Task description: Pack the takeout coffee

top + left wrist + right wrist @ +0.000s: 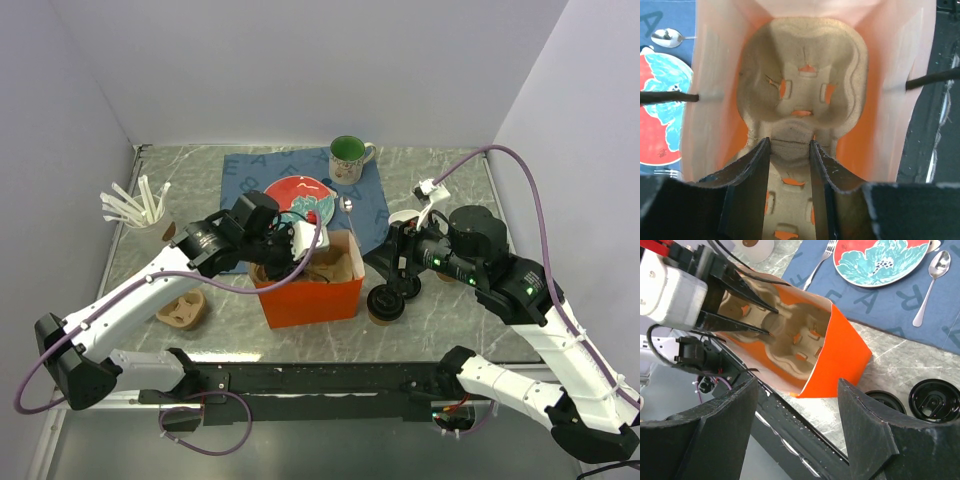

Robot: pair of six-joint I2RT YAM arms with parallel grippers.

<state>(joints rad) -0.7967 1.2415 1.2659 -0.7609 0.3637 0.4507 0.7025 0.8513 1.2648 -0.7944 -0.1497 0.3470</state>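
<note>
Two arms come in from the near edge of the counter (pixel 240 322). Nearest their bases, the takeout coffee (pixel 385 304), a brown cup w/ its black lid on, stands upright on the counter just right of the orange bag (pixel 312 300). It is outside the bag, by the front right corner. A second black lid (pixel 409 285) sits just beside the coffee on its far right side; can't tell if they touch. The right claw (pixel 400 262) hangs over that spot, fingers wide apart & nothing btwn them. In its wrist view the bag shows through the gap. Off to the left a tan pulp piece (pixel 182 308) lies on the counter, well apart from the bag.

The bag is open at the top w/ a cardboard cup carrier (pixel 802 80) inside. The left claw (pixel 790 145) reaches down into it, fingers partly apart, tips either side of the carrier's narrow middle. They pinch it.

Farther back lies a blue cloth (pixel 245 180) w/ a red plate (pixel 298 197) on it, a fork (pixel 822 262) to its left & a spoon (pixel 932 275) to its right. A white cup of white sticks (pixel 140 215) stands at the far left. A green mug (pixel 350 156) sits at the cloth's far right corner.
</note>
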